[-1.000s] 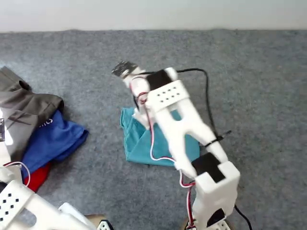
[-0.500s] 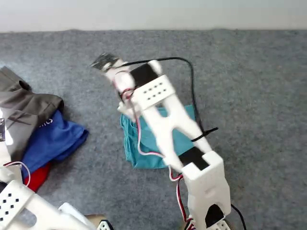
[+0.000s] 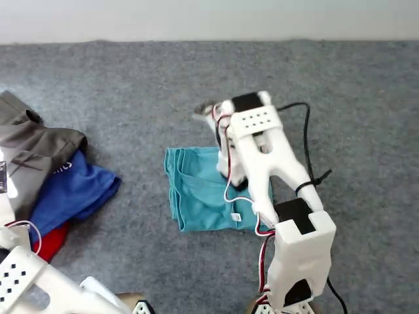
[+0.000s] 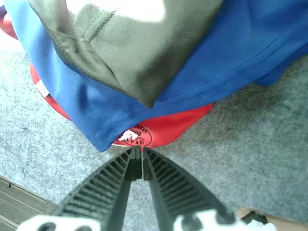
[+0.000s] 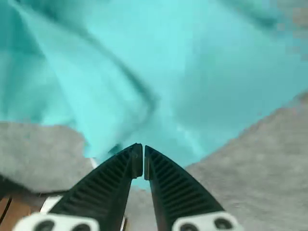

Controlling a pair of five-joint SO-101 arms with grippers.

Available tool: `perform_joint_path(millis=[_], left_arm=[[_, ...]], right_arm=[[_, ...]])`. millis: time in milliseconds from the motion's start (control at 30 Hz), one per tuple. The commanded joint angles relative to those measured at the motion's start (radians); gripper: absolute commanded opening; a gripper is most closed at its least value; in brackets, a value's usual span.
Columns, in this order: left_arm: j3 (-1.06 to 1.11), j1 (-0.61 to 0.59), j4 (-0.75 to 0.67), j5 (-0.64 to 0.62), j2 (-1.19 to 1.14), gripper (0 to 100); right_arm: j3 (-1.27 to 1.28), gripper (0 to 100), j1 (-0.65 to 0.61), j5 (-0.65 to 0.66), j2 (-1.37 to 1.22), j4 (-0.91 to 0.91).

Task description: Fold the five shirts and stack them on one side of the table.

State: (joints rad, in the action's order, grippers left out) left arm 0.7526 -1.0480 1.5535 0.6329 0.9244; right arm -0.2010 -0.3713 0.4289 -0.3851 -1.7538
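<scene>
Teal shirt (image 3: 196,190): you have it folded flat near the middle of the grey table (image 3: 366,91), well apart from the pile.
Pile: at the left edge, grey shirt (image 3: 33,147) on top, blue shirt (image 3: 75,190) under it, red shirt (image 3: 52,239) lowest.
Right gripper (image 5: 143,150): your fingers are pressed together on nothing, above the teal shirt's edge.
Left gripper (image 4: 143,155): clenched empty, just beside the red shirt's hem.

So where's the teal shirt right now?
High view: the teal shirt lies mid-table, partly beneath the right arm, apart from the shirt pile at the left edge.
</scene>
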Motion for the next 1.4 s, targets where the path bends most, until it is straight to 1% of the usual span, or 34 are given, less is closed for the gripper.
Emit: perform_joint_path(millis=[0, 133, 267, 367, 433, 533, 667, 733, 833, 900, 967, 1033, 1167, 1233, 1300, 1367], left_arm=[[-0.035, 0.006, -0.012, 0.005, 0.003, 2], [-0.035, 0.006, -0.012, 0.005, 0.003, 2], [-0.035, 0.006, -0.012, 0.005, 0.002, 2], [-0.035, 0.006, -0.012, 0.005, 0.003, 2], [-0.035, 0.006, -0.012, 0.005, 0.003, 2], [-0.035, 0.006, -0.012, 0.005, 0.003, 2], [-0.035, 0.006, -0.012, 0.005, 0.003, 2], [-0.035, 0.006, -0.012, 0.005, 0.003, 2], [-0.035, 0.006, -0.012, 0.003, 0.002, 2], [-0.035, 0.006, -0.012, 0.003, -0.002, 2], [-0.035, 0.006, -0.012, 0.003, -0.002, 2], [-0.035, 0.006, -0.012, 0.003, -0.002, 2], [-0.033, 0.006, -0.012, 0.003, -0.002, 2], [-0.033, 0.006, -0.012, 0.003, -0.002, 2], [-0.033, 0.006, -0.012, 0.003, -0.002, 2], [-0.033, 0.006, -0.012, 0.003, -0.002, 2]], right_arm=[[0.061, 1.0, -0.096, 0.011, 0.056, -0.042], [0.063, 1.0, -0.259, 0.003, 0.058, -0.042], [0.06, 1.0, -0.389, -0.06, 0.068, -0.042], [0.043, 1.0, -0.443, -0.068, 0.107, -0.044], [0.043, 1.0, -0.45, -0.066, 0.156, -0.042], [0.046, 1.0, -0.41, -0.061, 0.24, -0.042], [0.051, 1.0, -0.266, -0.058, 0.3, -0.042], [0.052, 1.0, -0.179, -0.041, 0.282, -0.042], [0.068, 1.0, -0.084, 0.048, 0.208, -0.041], [0.061, 1.0, -0.054, 0.086, 0.142, -0.039], [0.06, 1.0, -0.054, 0.083, 0.088, -0.03], [0.06, 1.0, -0.105, 0.081, 0.048, -0.025], [0.031, 1.0, -0.328, 0.081, 0.025, -0.025], [-0.02, 1.0, -0.423, 0.054, 0.022, -0.025], [-0.087, 1.0, -0.481, 0.014, 0.021, -0.033], [-0.141, 1.0, -0.492, -0.002, 0.025, -0.035]])
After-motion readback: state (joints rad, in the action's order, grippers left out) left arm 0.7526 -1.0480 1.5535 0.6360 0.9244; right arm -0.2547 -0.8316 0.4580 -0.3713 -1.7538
